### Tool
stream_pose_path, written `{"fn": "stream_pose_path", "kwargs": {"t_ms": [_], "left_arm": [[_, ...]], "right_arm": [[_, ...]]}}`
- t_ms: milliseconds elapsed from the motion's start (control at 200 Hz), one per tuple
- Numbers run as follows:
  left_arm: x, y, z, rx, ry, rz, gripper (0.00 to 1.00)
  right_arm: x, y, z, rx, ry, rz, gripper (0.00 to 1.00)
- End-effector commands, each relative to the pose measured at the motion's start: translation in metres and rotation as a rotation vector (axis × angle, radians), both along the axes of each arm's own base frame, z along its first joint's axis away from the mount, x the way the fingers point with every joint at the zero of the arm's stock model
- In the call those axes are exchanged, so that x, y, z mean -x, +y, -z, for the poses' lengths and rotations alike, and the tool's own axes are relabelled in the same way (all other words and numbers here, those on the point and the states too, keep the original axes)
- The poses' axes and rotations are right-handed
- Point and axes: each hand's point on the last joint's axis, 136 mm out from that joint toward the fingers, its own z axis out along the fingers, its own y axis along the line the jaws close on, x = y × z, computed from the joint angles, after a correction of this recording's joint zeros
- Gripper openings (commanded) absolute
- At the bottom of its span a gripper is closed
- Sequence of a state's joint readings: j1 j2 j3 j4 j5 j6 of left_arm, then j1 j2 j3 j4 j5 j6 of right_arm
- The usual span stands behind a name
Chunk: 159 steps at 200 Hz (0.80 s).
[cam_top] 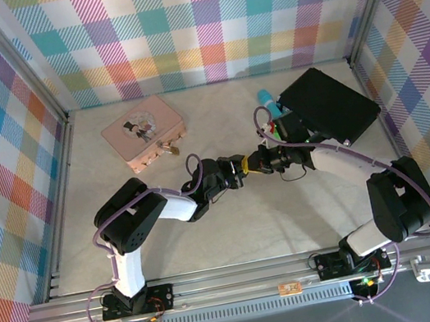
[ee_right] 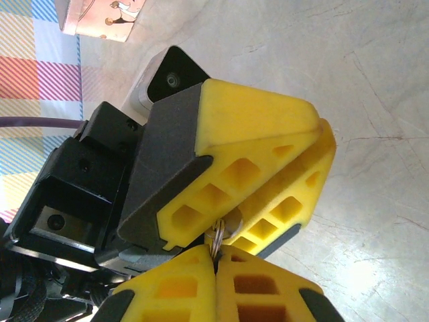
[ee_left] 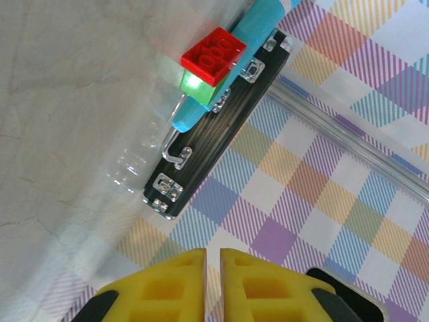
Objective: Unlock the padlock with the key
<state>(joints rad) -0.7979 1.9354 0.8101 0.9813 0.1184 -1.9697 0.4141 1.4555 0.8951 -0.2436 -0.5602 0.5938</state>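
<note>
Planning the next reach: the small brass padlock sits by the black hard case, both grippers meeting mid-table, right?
No. The top external view shows the small brass padlock beside the pink rectangular tin, not the black hard case. The left gripper and right gripper do meet mid-table.

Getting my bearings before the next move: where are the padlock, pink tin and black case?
padlock point(cam_top: 169, 147): top view, brass body.
pink tin point(cam_top: 144, 131): top view, lid centre.
black case point(cam_top: 329, 106): top view, lid centre.

A lab test cell, by its looks: aluminium frame rails carry plaid cloth walls around a pale stone-patterned worktop.
</note>
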Motion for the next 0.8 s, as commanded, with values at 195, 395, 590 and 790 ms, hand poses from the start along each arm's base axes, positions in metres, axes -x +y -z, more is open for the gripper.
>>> {"fn": "stream_pose_path", "kwargs": {"t_ms": [195,395,590,790], "left_arm": [[0.004,-0.003,-0.014,0.206,0.140,-0.038,0.11],[0.002,-0.003,-0.018,0.207,0.109,-0.036,0.00],[-0.020,0.015,-0.034,0.097,-0.103,-0.040,0.00],[-0.029,0.023,-0.031,-0.059,-0.258,-0.016,0.00]], "right_arm": [[0.004,0.003,-0.014,-0.021,-0.047,-0.021,0.00],[0.004,0.002,-0.015,-0.019,-0.050,-0.018,0.00],[0.002,-0.003,-0.032,-0.016,-0.103,0.014,0.31],[-0.004,0.000,-0.045,-0.058,-0.146,0.031,0.41]]}}
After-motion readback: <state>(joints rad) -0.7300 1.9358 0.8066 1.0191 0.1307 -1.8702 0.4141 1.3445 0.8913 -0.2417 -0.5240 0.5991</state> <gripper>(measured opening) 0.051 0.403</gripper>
